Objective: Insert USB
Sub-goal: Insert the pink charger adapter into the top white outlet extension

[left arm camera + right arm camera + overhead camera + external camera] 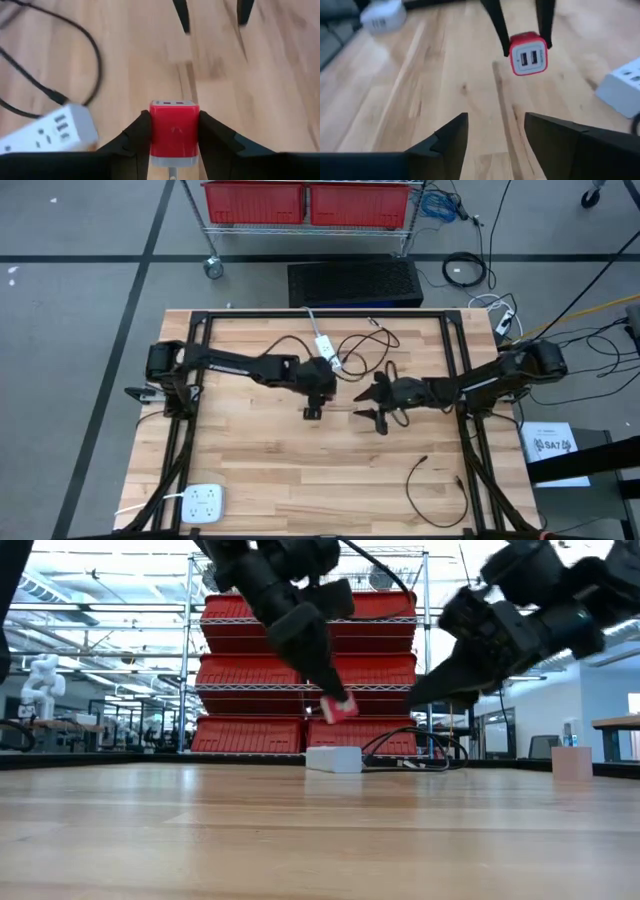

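Above the table's middle, the left pincer point(174, 137) clamps the red USB charger point(174, 131), facing the empty, parted right pincer point(496, 131).

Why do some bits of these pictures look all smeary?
Low view: the red plastic charger block and both dark arms are blurred. Left wrist view: the white power strip and black cable look soft. Right wrist view: that strip's corner is fuzzy.

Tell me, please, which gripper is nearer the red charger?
Left. The left gripper holds the red charger between its fingers; the right gripper faces it, apart, fingers empty.
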Robot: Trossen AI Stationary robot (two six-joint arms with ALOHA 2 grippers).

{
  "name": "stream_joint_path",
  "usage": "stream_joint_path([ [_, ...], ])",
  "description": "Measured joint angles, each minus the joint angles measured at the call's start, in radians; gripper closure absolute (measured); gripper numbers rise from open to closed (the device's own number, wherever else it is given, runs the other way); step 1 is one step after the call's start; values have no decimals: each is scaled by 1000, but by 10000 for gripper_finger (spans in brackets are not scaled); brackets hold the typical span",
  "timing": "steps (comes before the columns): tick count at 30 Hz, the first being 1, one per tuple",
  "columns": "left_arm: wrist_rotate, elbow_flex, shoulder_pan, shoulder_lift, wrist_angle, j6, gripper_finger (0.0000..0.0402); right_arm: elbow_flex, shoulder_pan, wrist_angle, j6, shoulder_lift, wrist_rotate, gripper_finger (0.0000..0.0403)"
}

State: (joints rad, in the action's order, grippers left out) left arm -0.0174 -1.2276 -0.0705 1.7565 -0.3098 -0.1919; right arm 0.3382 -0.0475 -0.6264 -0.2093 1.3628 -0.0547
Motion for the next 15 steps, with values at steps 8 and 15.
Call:
stream_joint_path([
  [8, -72, 229, -63, -93, 542, 29, 270, -138, 3, -407, -63, 30, -55, 235],
  [15, -413, 338, -254, -65, 799, 106, 307, 16, 71, -221, 51, 30, -57, 257],
])
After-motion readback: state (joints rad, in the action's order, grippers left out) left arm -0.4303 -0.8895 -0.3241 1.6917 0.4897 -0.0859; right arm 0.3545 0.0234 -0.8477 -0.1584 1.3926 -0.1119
